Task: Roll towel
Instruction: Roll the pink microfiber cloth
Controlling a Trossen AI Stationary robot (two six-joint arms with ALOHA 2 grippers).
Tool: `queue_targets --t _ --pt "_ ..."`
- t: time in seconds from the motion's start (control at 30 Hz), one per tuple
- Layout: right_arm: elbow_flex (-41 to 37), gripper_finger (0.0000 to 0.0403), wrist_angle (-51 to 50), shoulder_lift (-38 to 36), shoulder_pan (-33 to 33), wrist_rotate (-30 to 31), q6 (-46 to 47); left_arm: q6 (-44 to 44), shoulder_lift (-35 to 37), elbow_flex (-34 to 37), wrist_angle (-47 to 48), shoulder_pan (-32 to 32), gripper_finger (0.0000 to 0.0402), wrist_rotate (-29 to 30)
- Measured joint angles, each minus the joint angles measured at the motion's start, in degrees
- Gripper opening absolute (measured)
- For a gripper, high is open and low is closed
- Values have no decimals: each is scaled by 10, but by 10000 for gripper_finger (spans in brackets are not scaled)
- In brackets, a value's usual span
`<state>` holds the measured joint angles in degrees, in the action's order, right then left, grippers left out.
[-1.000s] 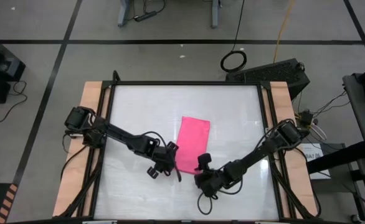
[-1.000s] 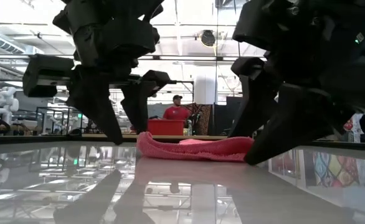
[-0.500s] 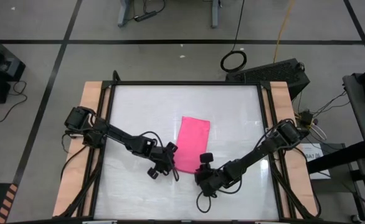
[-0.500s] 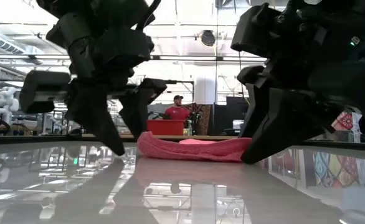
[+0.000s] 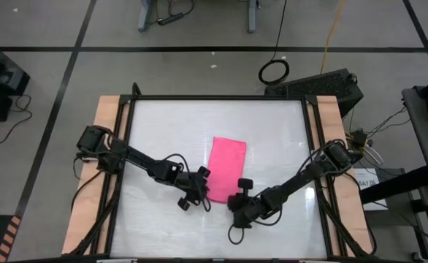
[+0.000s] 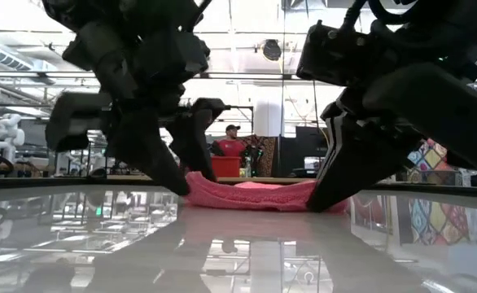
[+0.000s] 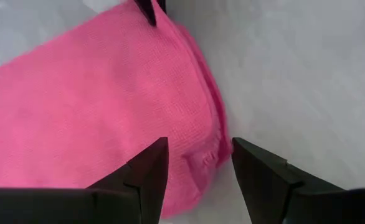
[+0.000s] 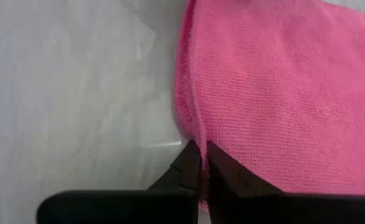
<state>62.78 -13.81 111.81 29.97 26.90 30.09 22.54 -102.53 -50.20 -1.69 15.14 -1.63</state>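
Note:
The pink towel (image 5: 227, 168) lies flat on the white table (image 5: 163, 131), folded into a narrow rectangle with its short edges facing near and far. My left gripper (image 5: 201, 193) stands open at the near left corner (image 7: 202, 157). One finger is over the cloth and the other over the bare table. Whether they touch the cloth, I cannot tell. My right gripper (image 5: 236, 201) is shut on the near right corner. In the low view both grippers reach down at the ends of the towel (image 6: 255, 195). My right gripper pinches the towel's near edge at its right corner (image 8: 200, 138) between its two fingertips. The fingers come slanting down from the table's right side and point along that edge. Only a thin ridge of cloth runs in between them. The rest of the towel lies flat on the table.
Black frame rails (image 5: 312, 146) and wooden side boards (image 5: 101, 139) border the table on the left and right. The tabletop is bare on the far side of the towel. In the low view a person (image 6: 232, 143) and a red bin (image 6: 216, 166) show far behind the table.
My right gripper has shut on the towel's near right corner. My left gripper has moved a little toward the towel's near left corner, still open. The towel has stayed in place.

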Motion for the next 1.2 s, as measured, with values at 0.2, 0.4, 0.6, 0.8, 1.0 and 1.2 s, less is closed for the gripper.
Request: queue_targets --t 0.2,0.4,0.6,0.8,1.0,1.2 --pt "-1 2 22 -3 0 -8 61 -55 -27 -1 -8 4 182 -15" --pt "-1 1 20 -23 0 -14 114 -72 -29 -1 -17 5 182 -12" --pt "-1 1 18 -33 2 -15 191 -115 -30 0 -17 5 158 -13" --pt "0 0 1 -33 6 -20 238 -132 -31 0 -28 3 81 -27" --pt "-5 0 -18 -33 8 -54 267 -160 -32 1 -39 1 9 -60" --pt "-19 0 -14 -34 8 -83 312 -252 -32 1 -41 -19 13 -114"
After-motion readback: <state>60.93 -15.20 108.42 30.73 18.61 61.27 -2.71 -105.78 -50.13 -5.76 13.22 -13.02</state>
